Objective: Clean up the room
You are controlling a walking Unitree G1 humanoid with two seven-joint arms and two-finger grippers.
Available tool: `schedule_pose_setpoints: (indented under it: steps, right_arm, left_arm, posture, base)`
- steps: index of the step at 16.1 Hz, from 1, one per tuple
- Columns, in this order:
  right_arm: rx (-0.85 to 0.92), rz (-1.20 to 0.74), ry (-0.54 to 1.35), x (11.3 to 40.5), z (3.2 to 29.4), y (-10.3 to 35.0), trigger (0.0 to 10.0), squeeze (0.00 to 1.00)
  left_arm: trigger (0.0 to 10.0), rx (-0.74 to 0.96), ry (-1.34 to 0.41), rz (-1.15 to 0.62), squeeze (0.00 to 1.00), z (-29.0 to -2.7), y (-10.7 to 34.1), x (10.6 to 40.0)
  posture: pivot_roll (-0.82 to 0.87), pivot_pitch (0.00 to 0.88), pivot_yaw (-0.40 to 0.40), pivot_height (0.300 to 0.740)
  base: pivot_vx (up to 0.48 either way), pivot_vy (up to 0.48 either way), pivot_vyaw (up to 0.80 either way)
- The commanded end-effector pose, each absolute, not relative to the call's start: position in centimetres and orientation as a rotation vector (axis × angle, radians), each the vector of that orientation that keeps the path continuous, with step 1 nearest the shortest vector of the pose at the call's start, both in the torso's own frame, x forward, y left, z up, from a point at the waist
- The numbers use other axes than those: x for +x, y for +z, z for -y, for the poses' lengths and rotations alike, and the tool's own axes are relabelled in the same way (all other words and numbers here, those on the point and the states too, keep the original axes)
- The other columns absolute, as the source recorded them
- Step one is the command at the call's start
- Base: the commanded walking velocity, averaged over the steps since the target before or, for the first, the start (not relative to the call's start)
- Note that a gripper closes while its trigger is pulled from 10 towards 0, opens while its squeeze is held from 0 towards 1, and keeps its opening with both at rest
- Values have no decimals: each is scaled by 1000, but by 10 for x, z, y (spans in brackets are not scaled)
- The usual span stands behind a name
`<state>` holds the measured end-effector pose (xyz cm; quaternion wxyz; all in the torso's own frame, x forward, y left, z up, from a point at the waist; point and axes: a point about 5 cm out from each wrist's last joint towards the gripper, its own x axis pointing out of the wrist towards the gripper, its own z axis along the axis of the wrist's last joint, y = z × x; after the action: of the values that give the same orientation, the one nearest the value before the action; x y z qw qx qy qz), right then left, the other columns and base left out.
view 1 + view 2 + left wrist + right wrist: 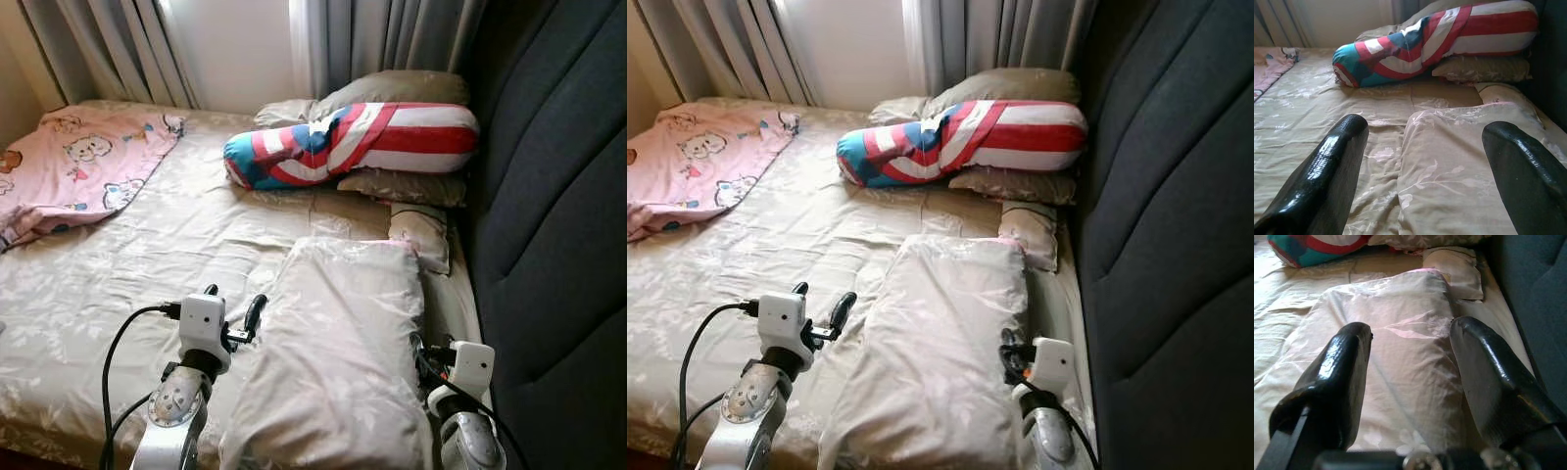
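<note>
A large beige floral pillow (343,333) lies lengthwise on the bed (137,264) right in front of me, between my two arms. My left gripper (233,304) hovers open at the pillow's left edge, and its black fingers (1327,171) straddle that edge in the left wrist view. On the pillow's right side, next to the headboard, my right gripper (1410,362) is open at the pillow's edge. A red, white and blue striped bolster (362,142) rests across beige pillows (407,186) at the far end.
A dark padded headboard (558,196) walls off the right side. A small beige cushion (421,235) sits beside it, beyond the large pillow. A pink cartoon blanket (78,162) is bunched at the far left. Grey curtains (392,39) hang behind the bed.
</note>
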<state>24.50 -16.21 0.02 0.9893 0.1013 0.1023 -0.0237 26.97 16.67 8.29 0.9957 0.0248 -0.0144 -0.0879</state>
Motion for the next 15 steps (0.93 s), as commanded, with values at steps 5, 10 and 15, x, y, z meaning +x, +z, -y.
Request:
schedule_pose_setpoints:
  steps: [5, 10, 15]
  right_arm:
    - [205, -224, -58, 244, 164, -2, 10000, 0]
    - [194, -226, -51, 243, 163, -3, 10000, 0]
    - [204, -220, -61, 245, 163, -1, 10000, 0]
  left_arm:
    - [10000, 47, -161, 3, 0, -170, 80, 270]
    - [10000, 62, -150, -5, 0, -172, 78, 269]
    - [10000, 70, -152, -4, 0, -172, 77, 270]
  posture:
    - [-2, 30, -21, 740]
    - [-1, 27, -20, 740]
    - [-5, 26, -15, 740]
  base:
    - [0, 218, -117]
    - [0, 66, -565]
    - [0, 102, 0]
